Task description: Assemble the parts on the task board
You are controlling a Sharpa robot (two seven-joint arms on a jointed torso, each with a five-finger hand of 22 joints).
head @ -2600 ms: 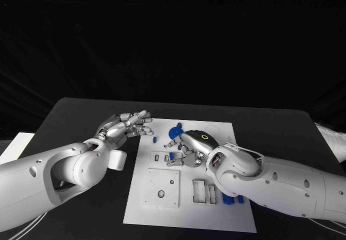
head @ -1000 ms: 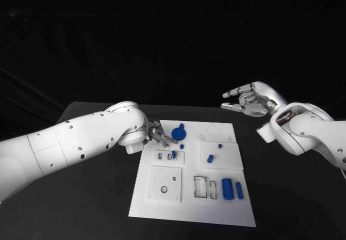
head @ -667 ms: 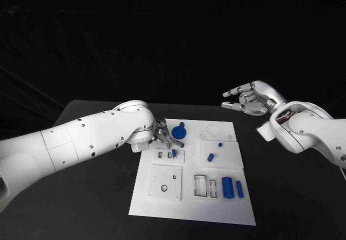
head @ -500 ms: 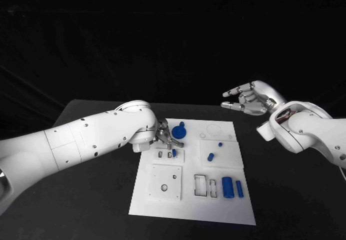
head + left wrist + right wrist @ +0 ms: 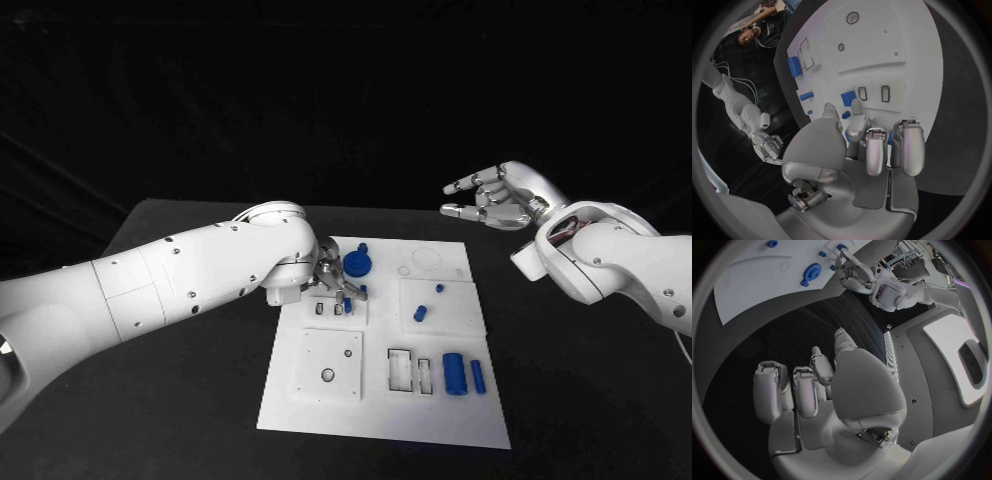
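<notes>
Silver fingers of the left hand (image 5: 326,277) curl down over a small blue part (image 5: 848,98) near the task board's (image 5: 378,420) far-left corner, grip unclear even from its wrist, while the right hand (image 5: 495,200) hovers empty, fingers loosely spread, beyond the worktop's (image 5: 159,400) far-right edge.

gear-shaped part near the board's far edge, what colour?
Blue. The gear-shaped part lies on the white task board, clearest in the head view.

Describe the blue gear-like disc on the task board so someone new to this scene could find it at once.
Start at the white task board in the middle of the black table. On its far half, just beside the left hand, lies the blue disc. It is the only round, toothed blue part; the other blue parts nearby are small pegs, and those at the near right are straight bars.
</notes>
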